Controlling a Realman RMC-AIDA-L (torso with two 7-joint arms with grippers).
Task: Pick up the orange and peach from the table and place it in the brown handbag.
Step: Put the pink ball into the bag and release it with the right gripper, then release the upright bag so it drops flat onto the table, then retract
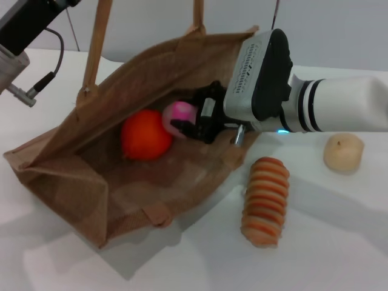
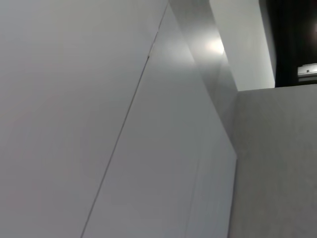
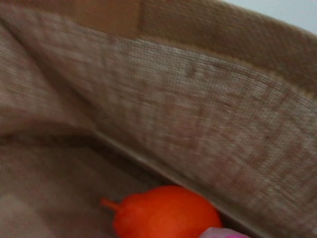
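Jute bag (image 1: 91, 182) on worktop, orange (image 1: 144, 134) already inside. Right jaws (image 1: 185, 124) inside bag mouth, closed on peach (image 1: 180, 113), orange just beside. Step: placing peach. Next: open jaws, withdraw clear of bag wall. Left jaws holding bag handle, off-scene.

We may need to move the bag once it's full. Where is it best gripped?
By the left handle, from above. It rises taut, held by the left gripper, behind the brown handbag, which lies open on its side with the orange inside, while the right gripper holding the peach crowds the mouth.
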